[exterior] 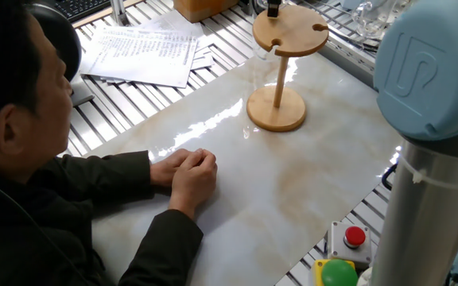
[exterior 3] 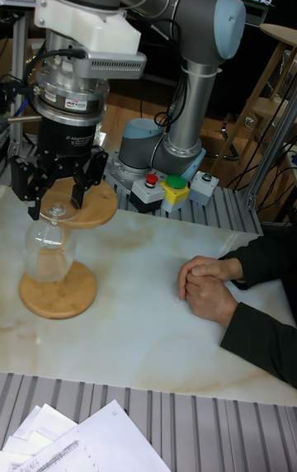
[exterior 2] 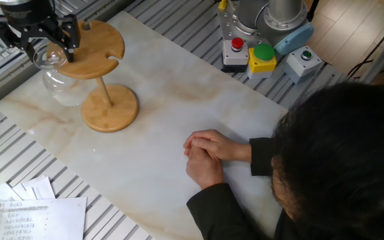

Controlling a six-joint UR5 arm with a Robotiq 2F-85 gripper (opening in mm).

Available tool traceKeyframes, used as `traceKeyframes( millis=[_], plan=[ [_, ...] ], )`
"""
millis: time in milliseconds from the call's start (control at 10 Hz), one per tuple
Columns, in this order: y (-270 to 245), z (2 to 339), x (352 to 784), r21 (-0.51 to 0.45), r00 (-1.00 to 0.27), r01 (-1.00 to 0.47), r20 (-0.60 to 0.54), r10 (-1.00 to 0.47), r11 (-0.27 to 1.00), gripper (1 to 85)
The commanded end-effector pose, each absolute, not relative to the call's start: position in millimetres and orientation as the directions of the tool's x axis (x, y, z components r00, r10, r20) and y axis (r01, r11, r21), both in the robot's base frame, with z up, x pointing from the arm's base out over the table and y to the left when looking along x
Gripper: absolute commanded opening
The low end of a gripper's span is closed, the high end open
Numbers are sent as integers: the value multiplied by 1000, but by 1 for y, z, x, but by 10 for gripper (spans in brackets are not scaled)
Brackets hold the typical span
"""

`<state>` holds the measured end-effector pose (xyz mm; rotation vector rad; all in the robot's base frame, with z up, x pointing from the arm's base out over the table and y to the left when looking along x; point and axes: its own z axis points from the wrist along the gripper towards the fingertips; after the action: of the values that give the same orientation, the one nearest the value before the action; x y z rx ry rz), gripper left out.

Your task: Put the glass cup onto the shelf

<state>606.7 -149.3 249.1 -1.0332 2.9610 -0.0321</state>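
Holding one glass cup upside-down beside one shelf.

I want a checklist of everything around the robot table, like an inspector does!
Surface: marble-look table top, shiny.
Job's things: glass cup hangs upside down, foot up, beside the shelf; not yet on it.
Clutter: papers, button boxes.
Grippers: gripper holds the cup by its foot.
Cables: black cable along the wrist.
Surroundings: seated person's clasped hands rest on the table.
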Motion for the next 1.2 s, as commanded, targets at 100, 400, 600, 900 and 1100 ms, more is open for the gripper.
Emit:
traceKeyframes(
  millis=[100,400,600,900,1100],
  plan=[
    [-146,251,604,-13,-796,-605,-5,-605,796,10],
    [-141,249,601,-1,-812,-584,-8,-584,812,10],
    [-137,245,597,13,-826,-564,-10,-564,826,10],
    [-141,241,594,15,-828,-560,-12,-560,828,10],
    [-147,241,598,-14,-820,-571,-10,-572,821,10]
  ],
)
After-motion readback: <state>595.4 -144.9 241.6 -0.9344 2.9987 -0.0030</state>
